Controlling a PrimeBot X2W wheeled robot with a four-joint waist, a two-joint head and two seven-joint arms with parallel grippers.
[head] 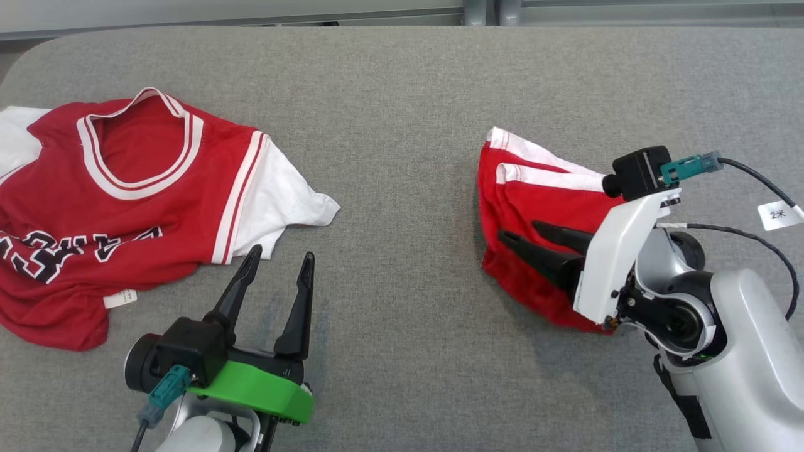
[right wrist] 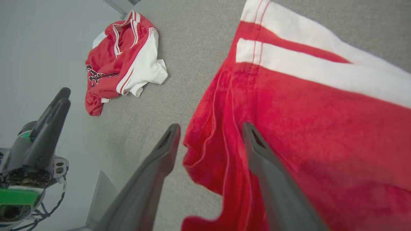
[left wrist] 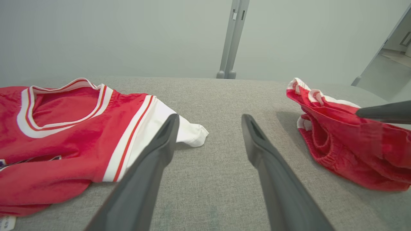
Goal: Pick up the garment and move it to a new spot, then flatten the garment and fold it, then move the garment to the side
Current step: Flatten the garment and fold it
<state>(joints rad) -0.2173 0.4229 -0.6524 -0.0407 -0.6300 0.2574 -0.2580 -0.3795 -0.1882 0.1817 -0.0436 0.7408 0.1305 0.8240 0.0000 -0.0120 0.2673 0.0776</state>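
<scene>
Left end effector (head: 282,252) waits, fingers apart, near the surface's (head: 402,94) front edge. Right end effector (head: 520,230), fingers likewise apart, hovers over the shorts (head: 527,198), likely letting them lie.

On the grey fabric-covered tabletop (head: 402,94), 2 garments lie well apart: the crumpled red-and-white jersey (head: 125,207) at the left and the folded red shorts with white stripes (head: 534,201) at the right. The left gripper (head: 282,252) sits just before the jersey's sleeve. The right gripper (head: 520,230) is over the shorts' left edge, 1 finger above the cloth and 1 above bare tabletop.
</scene>
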